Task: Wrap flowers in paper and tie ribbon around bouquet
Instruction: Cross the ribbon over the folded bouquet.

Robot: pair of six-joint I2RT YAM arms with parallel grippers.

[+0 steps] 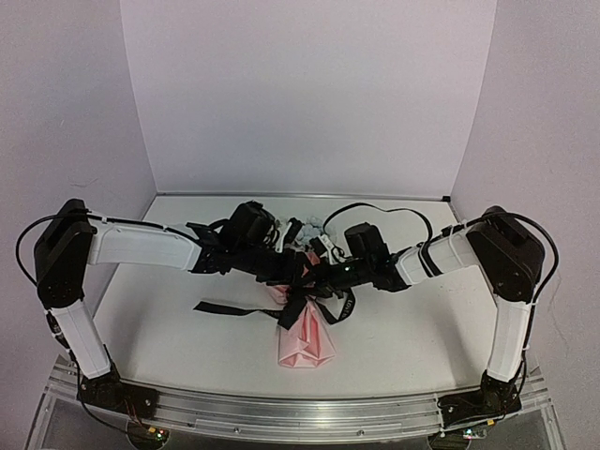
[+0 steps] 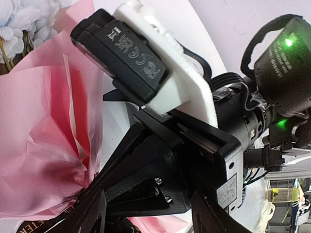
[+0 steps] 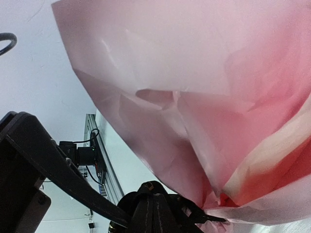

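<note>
- The bouquet (image 1: 309, 356) lies in the middle of the white table (image 1: 422, 319). Its pale pink wrapping-paper cone (image 1: 298, 336) points near, and the pale blue and cream flowers (image 2: 19, 19) lie far, under both wrists.
- The narrow black fabric ribbon (image 1: 230, 309) girds the cone's waist, with one tail trailing left and a loop on the right.
- Your right gripper (image 1: 325, 277) is closed. In its wrist view the ribbon bunches at the tips, so it looks pinched. Use that end as your anchor.
- Your left gripper (image 1: 286, 272) has its fingers apart and holds nothing, just over the knot. Take the left tail close to the knot, not out at its end.
- Draw the two ends level, left and right. I judge an upward pull would lift the cone.
- Stop once the ribbon bites, because the thin paper probably tears easily.
</note>
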